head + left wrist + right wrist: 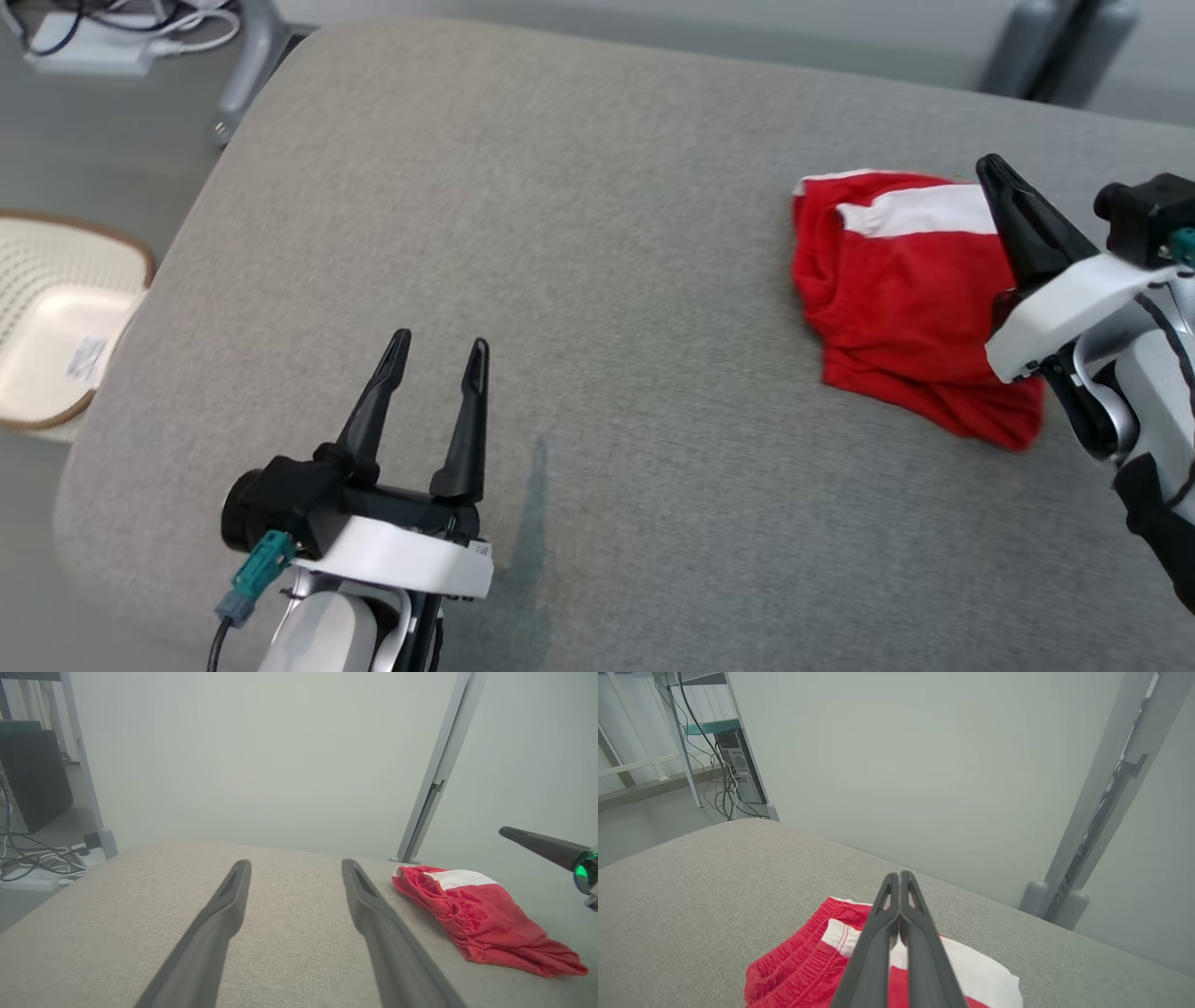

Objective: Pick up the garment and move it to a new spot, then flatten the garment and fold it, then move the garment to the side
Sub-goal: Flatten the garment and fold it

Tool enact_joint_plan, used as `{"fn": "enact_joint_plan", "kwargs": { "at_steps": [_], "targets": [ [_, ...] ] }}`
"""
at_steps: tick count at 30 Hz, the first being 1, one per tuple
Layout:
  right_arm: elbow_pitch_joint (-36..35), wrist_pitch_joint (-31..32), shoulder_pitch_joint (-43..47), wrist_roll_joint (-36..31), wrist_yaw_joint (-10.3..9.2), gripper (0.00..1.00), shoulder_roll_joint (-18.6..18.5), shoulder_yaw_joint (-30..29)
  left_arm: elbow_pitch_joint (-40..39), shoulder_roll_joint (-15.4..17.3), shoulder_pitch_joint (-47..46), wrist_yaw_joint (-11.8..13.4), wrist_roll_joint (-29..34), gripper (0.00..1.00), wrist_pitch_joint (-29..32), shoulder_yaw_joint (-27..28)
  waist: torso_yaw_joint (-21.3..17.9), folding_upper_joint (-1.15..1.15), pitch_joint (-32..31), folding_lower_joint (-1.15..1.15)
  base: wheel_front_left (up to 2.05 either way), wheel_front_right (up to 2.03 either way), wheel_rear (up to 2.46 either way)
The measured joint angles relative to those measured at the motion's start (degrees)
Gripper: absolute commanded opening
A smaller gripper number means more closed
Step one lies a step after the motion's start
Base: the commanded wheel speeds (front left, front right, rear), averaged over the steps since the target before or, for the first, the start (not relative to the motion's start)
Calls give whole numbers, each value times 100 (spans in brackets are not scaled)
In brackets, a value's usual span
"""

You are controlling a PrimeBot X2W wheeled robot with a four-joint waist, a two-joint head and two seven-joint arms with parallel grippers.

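The garment (901, 303), red with a white band, lies folded in a compact bundle at the right side of the grey padded table (597, 280). It also shows in the left wrist view as the garment (481, 917) and below the fingers as the garment (803, 970) in the right wrist view. My right gripper (991, 171) hovers over the garment's right edge, fingers pressed together and shut on nothing. My left gripper (439, 347) stands open near the table's front left, well away from the garment, with nothing between its fingers (224, 905).
A cream basket (56, 327) sits on the floor off the table's left edge. Cables and a power strip (103, 42) lie on the floor at the back left. A grey metal post (1106, 788) stands behind the table, against a pale wall.
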Motion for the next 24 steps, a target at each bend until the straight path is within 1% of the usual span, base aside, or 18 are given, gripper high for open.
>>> {"fn": "enact_joint_plan", "kwargs": {
  "at_steps": [4, 6, 7, 9, 14, 16, 20, 21, 22, 23, 24],
  "targets": [
    [-492, 1, 429, -404, 0, 0, -52, -439, 27, -4, 108, -26, 52, 100, 0, 192, -324, 0, -295, 0, 0, 0, 0],
    [-768, 1, 674, -886, 0, 0, -86, -776, 37, -3, 163, -25, 53, 100, 0, 320, -481, 0, -443, 0, 0, 0, 0],
    [-925, 0, 822, -1047, -1, 0, -58, -968, 33, 1, 207, -25, 51, 100, 0, 387, -562, 0, -516, 0, 0, 0, 0],
    [-1258, 0, 1207, -1582, 0, 0, 9, -1265, 32, -1, 299, -25, 49, 100, 0, 522, -725, 0, -650, 0, 0, 0, 0],
    [-2022, 0, 2172, -2415, 0, 0, 381, -2236, 24, -1, 483, -32, 71, 100, 0, 744, -1093, 0, -937, 0, 0, 0, 0],
    [-2313, 0, 2547, -2718, 0, 0, 554, -2540, 10, 0, 512, -34, 79, 100, 0, 802, -1211, 0, -1025, 0, 0, 0, 0],
    [-2700, 0, 3189, -3007, 0, 0, 999, -3138, 38, 2, 638, -76, 92, 100, -1, 845, -1381, 0, -1156, 0, 0, 0, 0],
    [-2750, 0, 3303, -3032, 0, 7, 1094, -3255, 81, 0, 684, -85, 101, 100, -1, 847, -1409, 0, -1182, 0, 0, 0, 0],
    [-2810, 1, 3412, -3080, 0, 41, 1181, -3367, 133, -2, 738, -102, 116, 100, 0, 846, -1436, 0, -1204, 0, 0, 0, 0],
    [-2853, 1, 3510, -3132, -1, 100, 1256, -3403, 174, -1, 790, -108, 125, 100, 0, 846, -1460, 0, -1225, 0, 0, 0, 0],
    [-2861, 1, 3602, -3181, 0, 100, 1304, -3422, 212, -1, 832, -114, 143, 100, 0, 840, -1477, 0, -1246, 0, 0, 0, 0]
  ]
}}
